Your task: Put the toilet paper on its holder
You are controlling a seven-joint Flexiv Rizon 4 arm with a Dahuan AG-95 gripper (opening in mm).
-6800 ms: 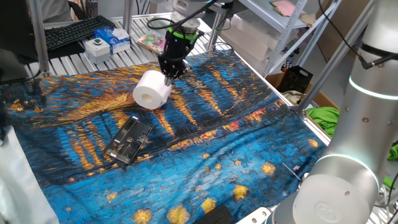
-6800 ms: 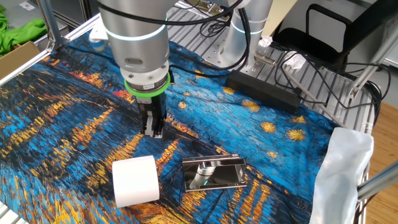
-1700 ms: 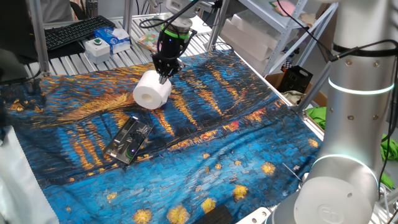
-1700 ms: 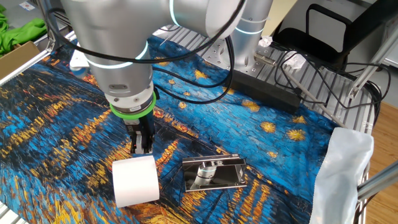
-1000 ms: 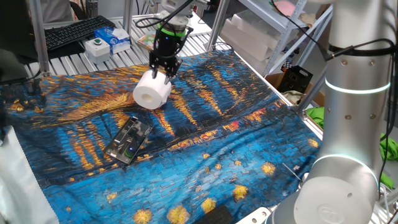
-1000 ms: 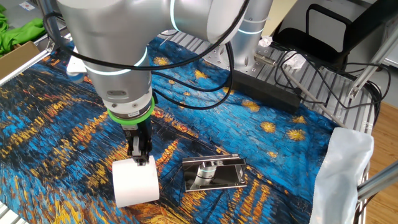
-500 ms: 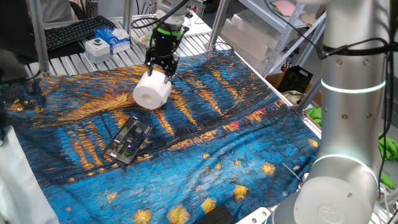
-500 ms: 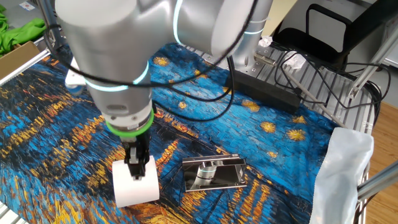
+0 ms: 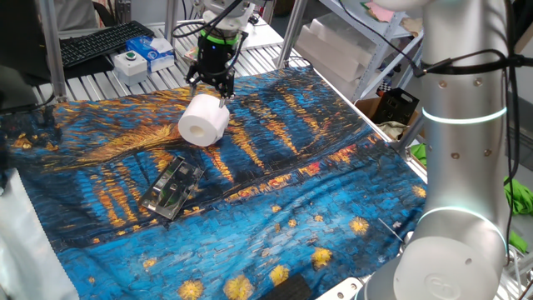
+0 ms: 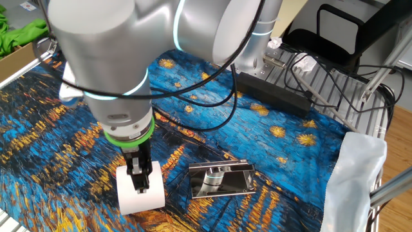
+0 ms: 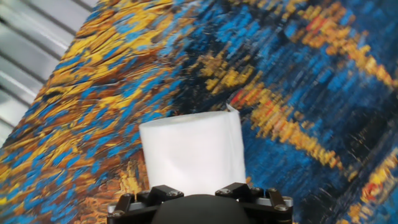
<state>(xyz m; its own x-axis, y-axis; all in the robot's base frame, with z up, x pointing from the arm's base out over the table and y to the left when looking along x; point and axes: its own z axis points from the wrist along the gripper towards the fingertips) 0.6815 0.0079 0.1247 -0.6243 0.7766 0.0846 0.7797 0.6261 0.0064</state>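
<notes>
The toilet paper (image 9: 202,122) is a white roll lying on its side on the blue-and-yellow cloth; it also shows in the other fixed view (image 10: 152,193) and fills the middle of the hand view (image 11: 193,152). The holder (image 9: 171,187) is a flat shiny metal plate with a bar, lying on the cloth in front of the roll, and beside the roll in the other fixed view (image 10: 221,180). My gripper (image 9: 211,92) hangs straight over the roll's top (image 10: 139,184), jaws spread, not closed on it. Only the gripper's base (image 11: 199,198) shows in the hand view.
Behind the cloth lie a black keyboard (image 9: 104,42), a white-and-blue box (image 9: 154,52) and a white box with a green button (image 9: 132,62). A black power strip (image 10: 273,93) with cables lies off the cloth's edge. A white plastic sheet (image 10: 354,174) hangs at the corner.
The gripper has moved from just behind the roll to directly over it and come lower, and its jaws have spread. The roll and the holder have not moved.
</notes>
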